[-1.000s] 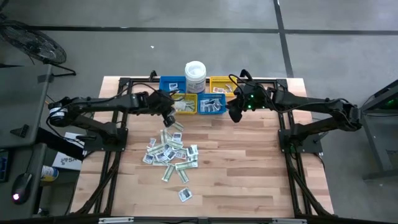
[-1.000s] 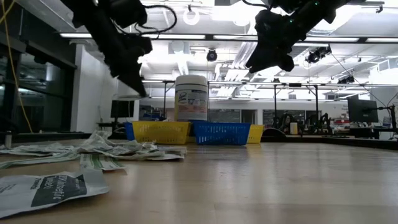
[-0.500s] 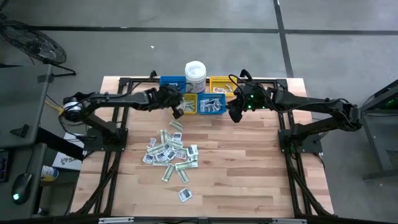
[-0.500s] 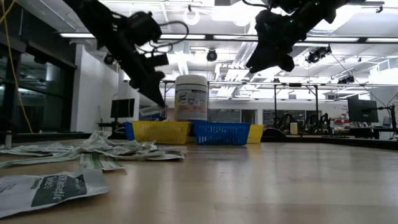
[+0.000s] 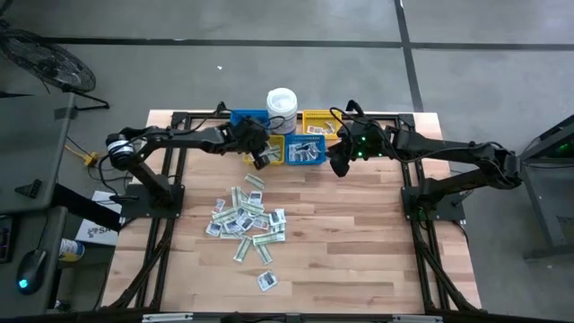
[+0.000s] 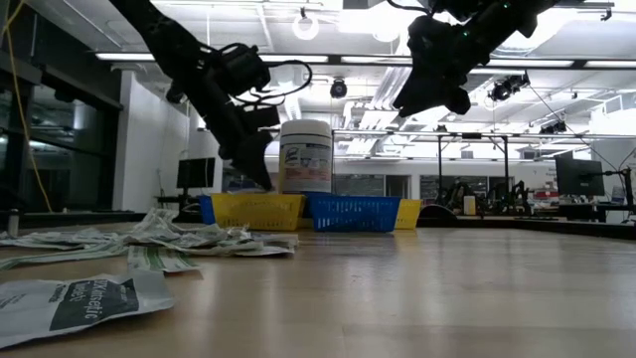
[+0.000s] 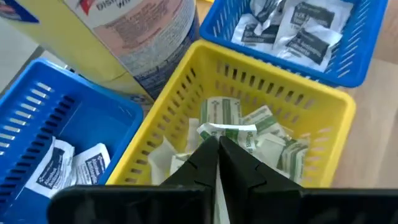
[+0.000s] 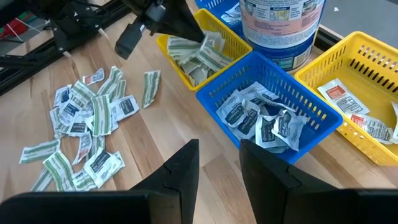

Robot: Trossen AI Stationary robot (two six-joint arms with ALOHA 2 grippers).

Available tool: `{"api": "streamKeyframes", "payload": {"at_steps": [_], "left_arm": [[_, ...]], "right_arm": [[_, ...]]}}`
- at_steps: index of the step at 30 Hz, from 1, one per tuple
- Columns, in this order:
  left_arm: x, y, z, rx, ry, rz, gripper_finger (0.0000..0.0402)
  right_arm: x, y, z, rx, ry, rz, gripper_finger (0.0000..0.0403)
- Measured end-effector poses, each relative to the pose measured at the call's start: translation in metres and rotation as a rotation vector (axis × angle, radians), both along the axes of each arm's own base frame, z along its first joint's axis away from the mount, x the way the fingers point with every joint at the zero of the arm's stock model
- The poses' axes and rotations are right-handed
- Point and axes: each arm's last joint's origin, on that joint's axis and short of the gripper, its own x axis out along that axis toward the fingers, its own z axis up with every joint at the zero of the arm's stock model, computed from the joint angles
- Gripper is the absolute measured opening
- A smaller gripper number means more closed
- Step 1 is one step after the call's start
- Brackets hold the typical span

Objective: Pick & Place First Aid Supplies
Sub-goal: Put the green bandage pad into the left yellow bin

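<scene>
My left gripper [image 5: 260,159] [image 7: 217,144] is shut on a green-and-white strip packet [image 7: 225,124] and reaches down into the near yellow bin [image 5: 269,144] [image 7: 333,102], which holds more strips. The right wrist view shows the left gripper [image 8: 198,38] at that bin's rim. More first aid packets, white squares and green strips, lie flat in a pile [image 5: 244,215] [image 8: 87,112] on the table. My right gripper [image 5: 338,167] [image 8: 217,165] hangs open in the air near the blue bin [image 5: 308,152] [image 8: 311,102] of white packets. My left gripper pinches the strip packet's end [image 7: 219,132] between its two fingertips, coming from above and slanting toward the far edge. The strip extends past the tips over the other strips in the bin; whether it rests on them I cannot tell.
A white lidded tub [image 5: 281,106] [image 6: 305,156] stands behind the bins. A far blue bin [image 5: 248,119] [image 7: 37,118] and a far yellow bin [image 5: 319,123] [image 8: 367,68] also hold packets. One packet [image 5: 266,280] lies alone near the table's near edge. Bare wood lies on the right.
My left gripper has travelled from above the far end of the pile toward the far edge and a little to the right, and has come down into the near yellow bin, staying shut.
</scene>
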Motion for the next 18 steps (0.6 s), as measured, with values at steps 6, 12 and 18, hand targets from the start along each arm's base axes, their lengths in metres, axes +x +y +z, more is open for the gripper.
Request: {"api": "streamKeyframes", "payload": {"at_steps": [6,12,18], "left_arm": [[0.0,-0.001,0.002,-0.008,-0.014,-0.048,0.0081],[0.001,-0.002,0.002,-0.045,-0.031,-0.07,0.0169],[0.001,-0.004,0.002,-0.072,-0.042,-0.132,0.0221]], "right_arm": [[0.001,0.002,-0.002,-0.029,0.0,0.074,0.011],[-0.006,0.009,-0.026,0.023,-0.1,0.127,0.011],[-0.022,0.025,-0.048,0.015,-0.172,0.173,0.011]]}}
